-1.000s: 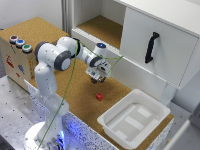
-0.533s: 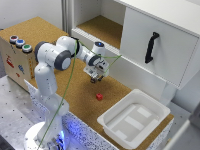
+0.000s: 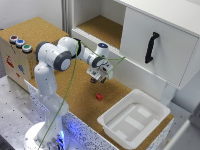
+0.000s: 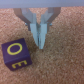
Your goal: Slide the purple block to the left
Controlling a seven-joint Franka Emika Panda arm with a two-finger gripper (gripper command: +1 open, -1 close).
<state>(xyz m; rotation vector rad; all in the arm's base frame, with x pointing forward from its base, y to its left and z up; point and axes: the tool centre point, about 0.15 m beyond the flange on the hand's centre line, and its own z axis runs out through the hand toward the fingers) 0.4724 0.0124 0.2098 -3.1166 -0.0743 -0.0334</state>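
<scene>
- Purple cube block (image 4: 16, 55) with yellow letters is seen lying on the brown cork-textured table (image 3: 75, 95), just beside the metal gripper (image 4: 40, 46).
- Compared with a second earlier, almost no arm motion is detected; the push is judged not yet begun.
- The jaws are pressed together, holding nothing.
- A small red object (image 3: 99, 96) and a white plastic tray (image 3: 160, 109) are noted nearby.

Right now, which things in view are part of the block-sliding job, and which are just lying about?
Part of the job:
- purple block, seen in the wrist view
- gripper, jaws closed, beside the block

Lying about:
- small red object on the cork surface
- white tray
- cabinet door handle
- button box
</scene>
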